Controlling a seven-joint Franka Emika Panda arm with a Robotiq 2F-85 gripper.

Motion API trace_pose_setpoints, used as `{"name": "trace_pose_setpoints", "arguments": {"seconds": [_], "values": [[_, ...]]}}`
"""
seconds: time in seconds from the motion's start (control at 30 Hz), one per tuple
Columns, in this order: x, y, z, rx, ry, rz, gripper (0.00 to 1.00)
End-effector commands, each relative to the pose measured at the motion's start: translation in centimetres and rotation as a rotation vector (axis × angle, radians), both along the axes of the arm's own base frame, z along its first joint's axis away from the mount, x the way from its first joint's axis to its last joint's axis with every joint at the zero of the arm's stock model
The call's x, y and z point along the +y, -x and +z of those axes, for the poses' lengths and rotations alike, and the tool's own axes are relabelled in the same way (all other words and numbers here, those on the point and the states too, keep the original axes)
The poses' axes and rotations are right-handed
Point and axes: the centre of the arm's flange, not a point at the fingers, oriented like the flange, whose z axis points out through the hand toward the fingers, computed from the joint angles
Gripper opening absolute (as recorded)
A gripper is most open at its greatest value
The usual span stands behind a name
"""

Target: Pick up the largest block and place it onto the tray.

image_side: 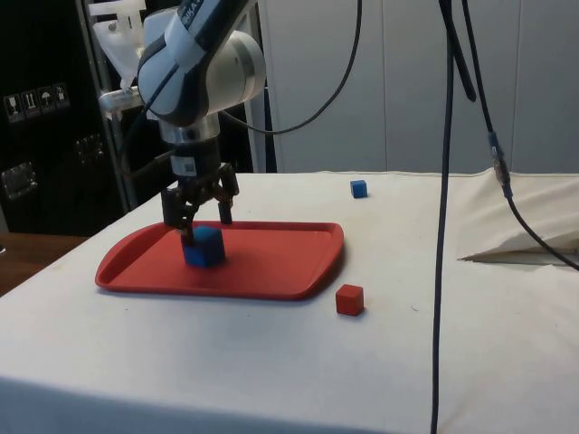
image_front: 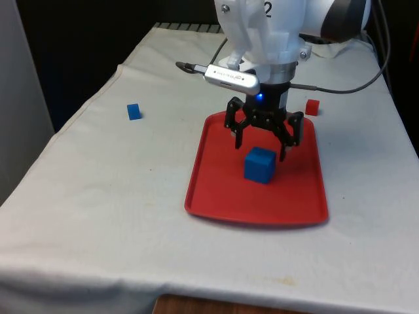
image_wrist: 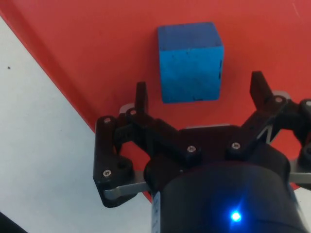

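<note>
The white arm [image_front: 275, 26] comes down from the table's far end with its last joints close to vertical, so that the wrist [image_side: 194, 149] points straight down over the middle of the table. The black gripper [image_front: 262, 140] hangs just above the surface, with its fingers [image_wrist: 141, 97] spread wide apart and their tips pointing downward. Nothing is held between the fingers, and in the side view their tips stand at about the height of the top of what lies beneath them.
</note>
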Motion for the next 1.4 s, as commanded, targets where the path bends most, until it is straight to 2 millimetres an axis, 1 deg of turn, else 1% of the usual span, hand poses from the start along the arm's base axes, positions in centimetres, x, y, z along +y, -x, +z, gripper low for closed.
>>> {"name": "trace_pose_setpoints", "arguments": {"seconds": [0.0, 0.07, 0.1, 0.13, 0.37, 0.4, 0.47, 0.53, 0.57, 0.67, 0.7, 0.73, 0.8, 0.93, 0.97, 1.07, 1.2, 1.23, 1.27, 1.37], "values": [[0.1, 0.0, 0.0, -0.006, -0.001, -0.002, 1.0], [0.0, -0.1, 0.4, -0.006, -0.001, -0.001, 1.0], [0.0, -0.1, 0.1, -0.002, 0.0, 0.0, 1.0], [0.0, -0.1, 0.7, -0.007, -0.001, -0.002, 1.0], [0.1, -0.3, 2.4, -0.025, -0.007, 0.003, 1.0], [0.0, -0.5, 2.1, -0.027, -0.011, 0.005, 1.0], [0.1, -0.4, 3.1, -0.032, -0.011, 0.005, 1.0], [0.2, -0.4, 3.3, -0.033, -0.012, 0.006, 1.0], [0.2, -0.5, 3.9, -0.039, -0.014, 0.008, 1.0], [0.3, -0.5, 4.7, -0.043, -0.017, 0.011, 1.0], [0.3, -0.7, 4.3, -0.047, -0.022, 0.014, 1.0], [0.3, -0.6, 5.2, -0.046, -0.02, 0.012, 1.0], [0.3, -0.6, 5.9, -0.049, -0.021, 0.014, 1.0], [0.3, -0.6, 7.1, -0.055, -0.024, 0.017, 1.0], [0.4, -0.7, 6.9, -0.057, -0.028, 0.022, 1.0], [0.3, -0.6, 8.4, -0.062, -0.029, 0.023, 1.0], [0.2, -0.6, 9.6, -0.068, -0.034, 0.027, 1.0], [0.2, -0.7, 9.4, -0.07, -0.039, 0.032, 1.0], [0.2, -0.6, 10.2, -0.071, -0.035, 0.03, 1.0], [0.2, -0.5, 11.3, -0.075, -0.038, 0.034, 1.0]]}}
